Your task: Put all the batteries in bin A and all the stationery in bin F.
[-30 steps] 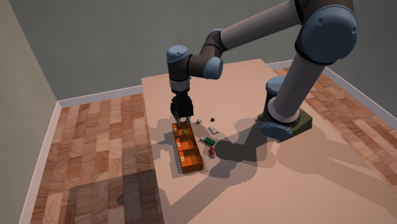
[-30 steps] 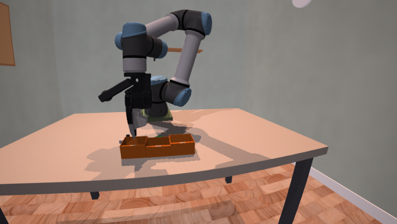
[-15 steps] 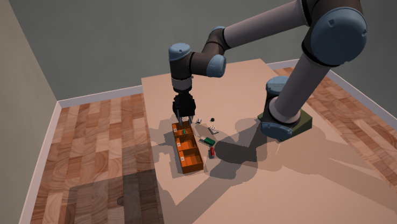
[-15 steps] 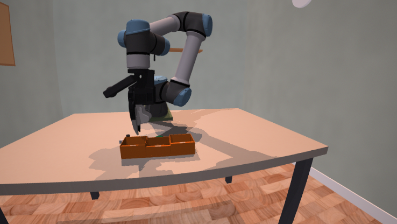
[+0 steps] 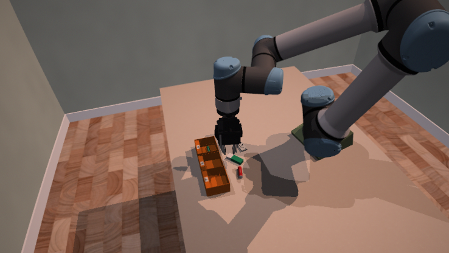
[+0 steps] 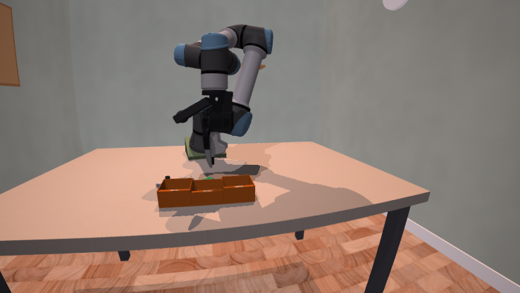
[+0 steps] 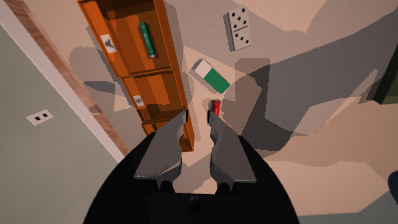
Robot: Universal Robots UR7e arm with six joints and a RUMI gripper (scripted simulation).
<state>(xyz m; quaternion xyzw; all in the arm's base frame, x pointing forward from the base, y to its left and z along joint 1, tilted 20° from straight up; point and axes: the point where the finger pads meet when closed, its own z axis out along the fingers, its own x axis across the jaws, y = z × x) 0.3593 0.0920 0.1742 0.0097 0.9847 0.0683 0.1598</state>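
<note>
Batteries: a green cylindrical one (image 7: 148, 39) lies in the A-marked end compartment of the orange three-part bin (image 7: 167, 75); a red one (image 7: 216, 106) lies on the tan table (image 7: 300, 30), just beyond the narrow, empty black gripper (image 7: 197, 118). Only the wrist view shows the white domino (image 7: 239, 28) plainly beside the green-and-white eraser (image 7: 212, 76).
</note>
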